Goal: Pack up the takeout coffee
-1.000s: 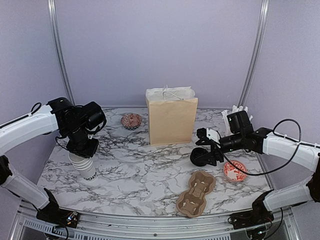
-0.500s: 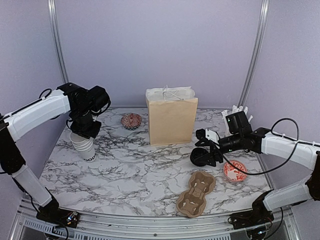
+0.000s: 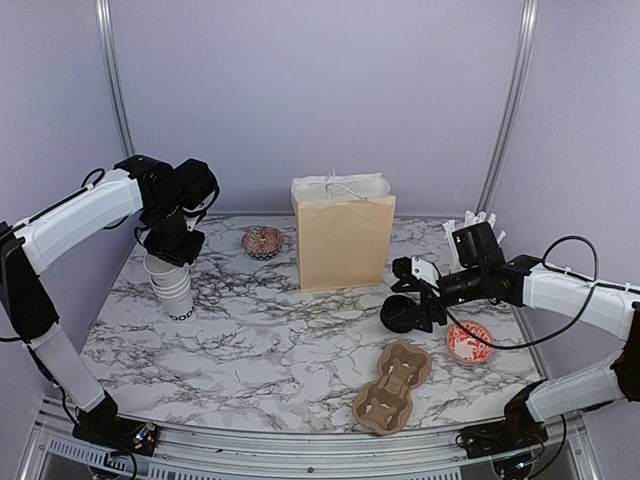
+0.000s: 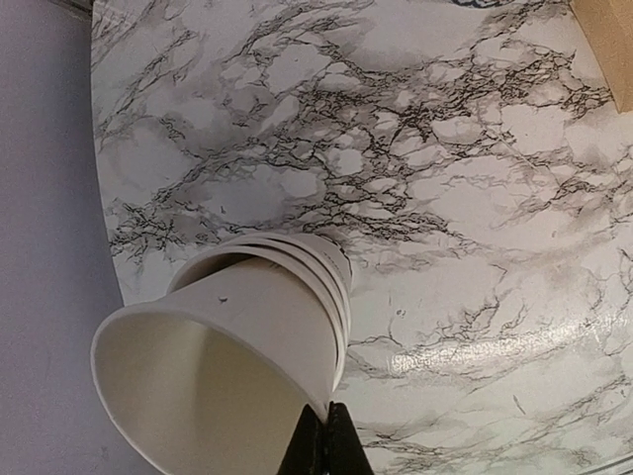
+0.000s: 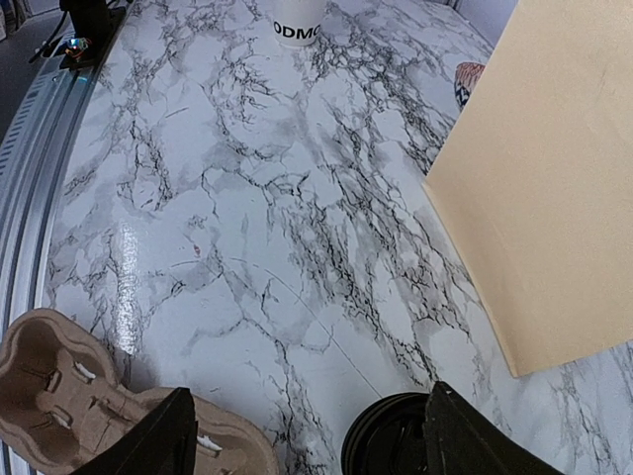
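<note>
A stack of white paper cups (image 3: 171, 285) with black lettering near the base stands under my left gripper (image 3: 168, 250) at the table's left side. In the left wrist view the gripper (image 4: 324, 443) is shut on the rim of the top cup (image 4: 227, 366), and the nested stack tilts over the marble. The cups have no lids on. A stack of black lids (image 3: 400, 315) lies right of centre. My right gripper (image 3: 418, 297) hovers open just above the lids (image 5: 391, 445). The cup base also shows in the right wrist view (image 5: 297, 25).
A tan paper bag (image 3: 343, 238) stands open at the back centre. A brown pulp cup carrier (image 3: 393, 388) lies near the front. Red-patterned bowls sit left of the bag (image 3: 263, 241) and at the right (image 3: 470, 341). A holder of white sticks (image 3: 470, 228) stands at the back right.
My left arm has carried the cup stack away from the front, toward the back left of the table. The right arm has stayed still.
</note>
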`<state>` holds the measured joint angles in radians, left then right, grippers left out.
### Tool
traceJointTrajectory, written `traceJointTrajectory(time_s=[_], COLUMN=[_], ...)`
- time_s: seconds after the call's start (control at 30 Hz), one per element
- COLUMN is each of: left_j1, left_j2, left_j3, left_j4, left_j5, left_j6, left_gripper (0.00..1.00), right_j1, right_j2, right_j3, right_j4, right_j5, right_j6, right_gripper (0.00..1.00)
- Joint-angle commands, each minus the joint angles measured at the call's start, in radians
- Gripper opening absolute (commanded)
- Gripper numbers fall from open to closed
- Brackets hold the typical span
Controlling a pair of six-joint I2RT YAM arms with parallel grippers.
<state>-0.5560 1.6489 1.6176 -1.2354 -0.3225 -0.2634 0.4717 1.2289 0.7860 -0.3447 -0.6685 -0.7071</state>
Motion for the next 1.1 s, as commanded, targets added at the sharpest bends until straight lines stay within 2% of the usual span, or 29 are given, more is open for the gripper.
traceJointTrajectory(time_s=[0.0,0.1,0.27,0.53,0.7,0.87,1.07], left_j1=[0.005,0.005,0.005,0.004,-0.022,-0.144,-0.423], left_j2=[-0.046,-0.062,-0.094,-0.136,-0.157,-0.139,-0.001], left_j3=[0.037,0.043,0.066,0.084,0.171,0.351,0.408], left_j4=[-0.032,-0.038,-0.056,-0.068,-0.1,-0.16,-0.082], left_j5=[0.009,0.038,-0.007,-0.003,-0.034,-0.115,-0.007], left_j6=[0.002,-0.008,-0.029,-0.047,-0.072,-0.13,-0.009], left_gripper=[0.0,0.0,0.0,0.0,0.0,0.0,0.0], right_j1=[-0.008,-0.008,-0.009,-0.01,-0.011,-0.011,-0.04], right_j2=[-0.003,0.0,-0.013,-0.013,-0.011,-0.006,-0.027], right_j3=[0.0,0.001,-0.001,-0.002,-0.001,-0.001,0.051], right_j4=[0.004,0.001,-0.002,-0.002,-0.003,-0.005,-0.023], right_j5=[-0.006,-0.006,-0.006,0.005,0.001,0.0,0.049], right_j6=[-0.001,-0.004,-0.004,-0.01,-0.01,-0.01,0.046], right_gripper=[0.77,0.77,0.77,0.77,0.77,0.77,0.76])
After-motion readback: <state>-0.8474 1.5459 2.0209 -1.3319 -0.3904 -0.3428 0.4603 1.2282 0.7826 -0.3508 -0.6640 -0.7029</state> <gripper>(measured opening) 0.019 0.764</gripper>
